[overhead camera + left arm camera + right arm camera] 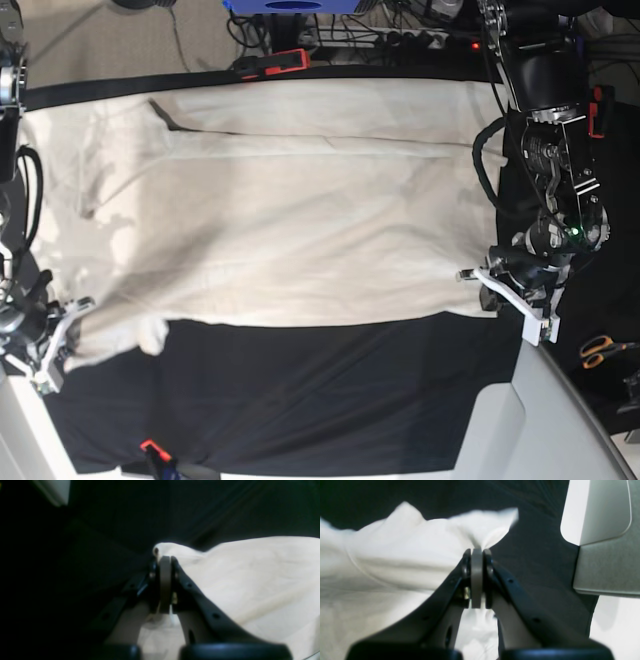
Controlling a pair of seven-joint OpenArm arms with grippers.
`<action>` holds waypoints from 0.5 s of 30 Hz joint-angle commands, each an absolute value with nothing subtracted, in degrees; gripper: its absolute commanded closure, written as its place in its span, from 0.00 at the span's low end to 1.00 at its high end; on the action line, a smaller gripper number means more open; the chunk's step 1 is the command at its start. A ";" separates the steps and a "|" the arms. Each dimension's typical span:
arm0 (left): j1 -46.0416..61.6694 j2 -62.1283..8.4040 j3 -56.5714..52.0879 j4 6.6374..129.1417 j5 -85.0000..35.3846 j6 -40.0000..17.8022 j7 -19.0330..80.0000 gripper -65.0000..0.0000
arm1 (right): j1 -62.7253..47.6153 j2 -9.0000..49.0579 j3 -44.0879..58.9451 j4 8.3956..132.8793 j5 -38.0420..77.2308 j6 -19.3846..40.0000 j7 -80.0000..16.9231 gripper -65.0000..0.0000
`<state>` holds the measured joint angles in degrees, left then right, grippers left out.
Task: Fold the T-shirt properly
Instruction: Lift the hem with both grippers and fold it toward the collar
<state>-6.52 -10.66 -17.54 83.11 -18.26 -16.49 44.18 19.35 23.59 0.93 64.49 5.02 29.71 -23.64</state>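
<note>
Two corners of the cloth are pinched, one per arm. Left wrist view: the left pincer (165,562) is clenched on a gathered edge of the T-shirt (262,580), lifting it off the black cloth. Right wrist view: the right pincer (477,555) grips a bunched corner likewise. Base view: the T-shirt (290,220) lies spread across the tabletop (330,400), held at both near corners, probably to carry that edge over for a fold.

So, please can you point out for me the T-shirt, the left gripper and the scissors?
T-shirt (290,220), base view, middle of its spread body.
left gripper (165,560), left wrist view, closed tips pinching the shirt's edge.
scissors (600,350), base view, orange handles, at the right edge.
</note>
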 commanded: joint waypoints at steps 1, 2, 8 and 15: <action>-7.78 -11.38 -17.71 84.09 -18.59 -16.75 43.21 1.00 | 20.97 24.48 1.54 65.63 5.41 29.58 -22.37 1.00; -7.87 -11.38 -17.71 84.09 -18.59 -16.75 43.21 1.00 | 20.97 24.48 1.54 65.63 5.41 29.58 -22.37 1.00; -7.25 -11.56 -17.71 84.09 -18.59 -16.75 43.21 1.00 | 18.77 24.48 1.54 68.09 5.41 29.76 -22.37 1.00; -5.14 -12.70 -17.71 84.62 -18.59 -16.75 43.21 1.00 | 15.25 24.57 1.71 76.00 5.32 29.49 -27.91 1.00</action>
<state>-3.99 -11.92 -17.56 83.37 -18.04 -16.49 44.42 14.15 23.53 1.04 74.81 4.97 29.93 -28.97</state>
